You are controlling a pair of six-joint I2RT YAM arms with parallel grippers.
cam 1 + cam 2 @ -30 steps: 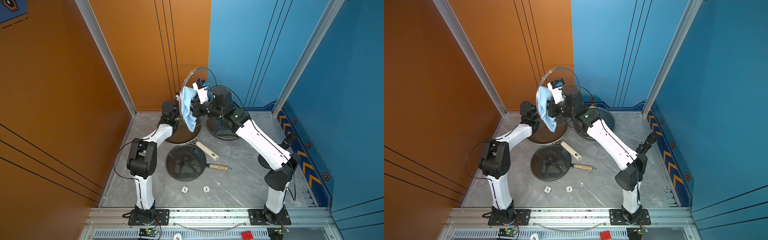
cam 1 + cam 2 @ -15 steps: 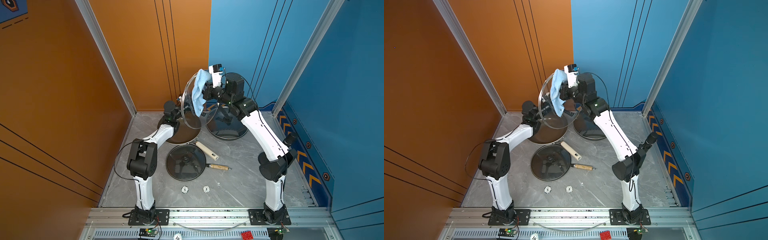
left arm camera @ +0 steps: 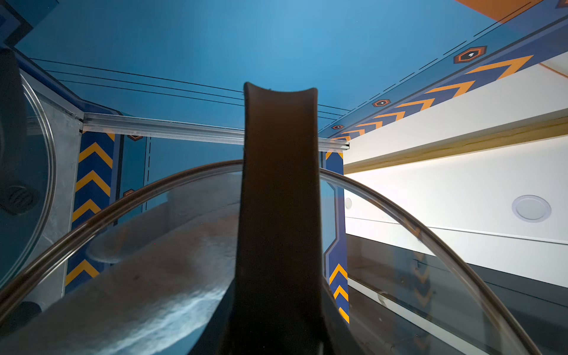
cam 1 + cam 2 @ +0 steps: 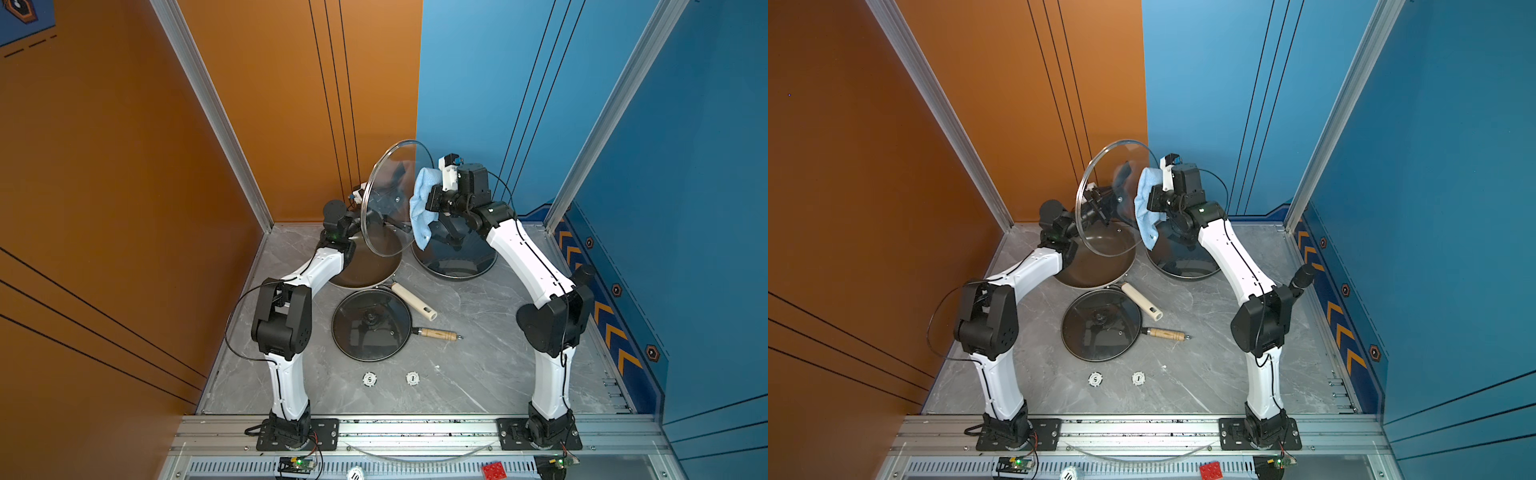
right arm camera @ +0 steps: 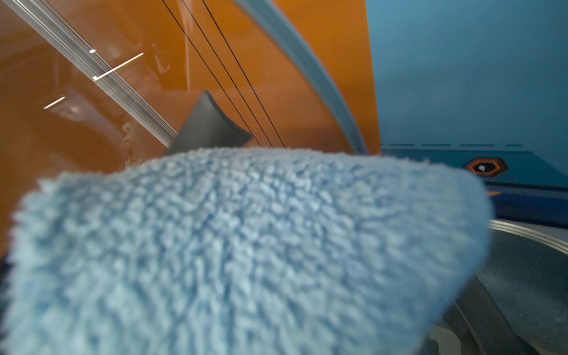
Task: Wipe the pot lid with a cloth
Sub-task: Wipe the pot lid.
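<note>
Orange wall [image 4: 270, 104] shows through the glass lid [image 4: 388, 199], clamped by left fingers [image 3: 279, 199]; cloth [image 4: 420, 208] buries pinching right fingers [image 5: 209, 129].

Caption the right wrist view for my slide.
A light-blue microfibre cloth fills the foreground; behind it curves the rim of the raised glass pot lid.

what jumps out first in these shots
A big glass lid stands on edge in the air at the back, held by the left gripper. Right beside it the right gripper clutches a fluffy light-blue cloth. Below on the grey table, a lidded pan sits in the middle.
</note>
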